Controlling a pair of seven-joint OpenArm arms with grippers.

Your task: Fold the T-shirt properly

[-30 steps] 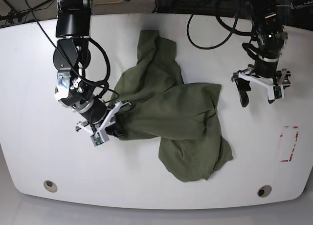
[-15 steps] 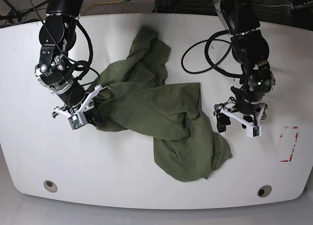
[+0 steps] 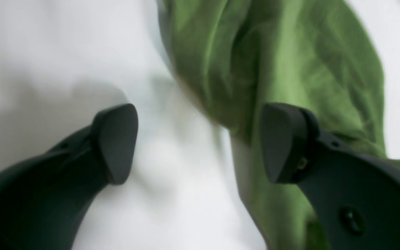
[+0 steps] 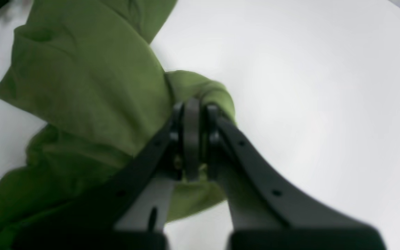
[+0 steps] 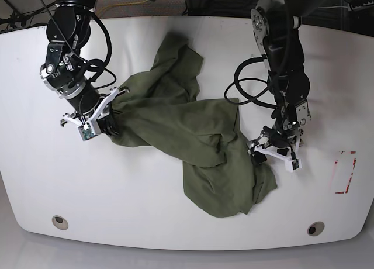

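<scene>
While crumpled on table (image 5: pixel 175 210), T-shirt (image 5: pixel 193 140) in right pincer (image 4: pixel 191 139).

One olive-green T-shirt (image 5: pixel 193 134), one white table (image 5: pixel 146 210), two grippers, left gripper (image 5: pixel 273 155), right gripper (image 5: pixel 99 120), one red marking (image 5: pixel 345 172) at right.

The T-shirt (image 5: pixel 193 134) is soft, matt olive-green cloth with a faintly fuzzy nap, creased into loose folds. Beneath it the table (image 5: pixel 146 193) is a smooth white surface with a slight sheen. The fingers (image 3: pixel 115 142) of the left gripper (image 3: pixel 200 142) look like matt black plastic, smooth and rounded; those of the right gripper (image 4: pixel 192 139) look alike.
</scene>
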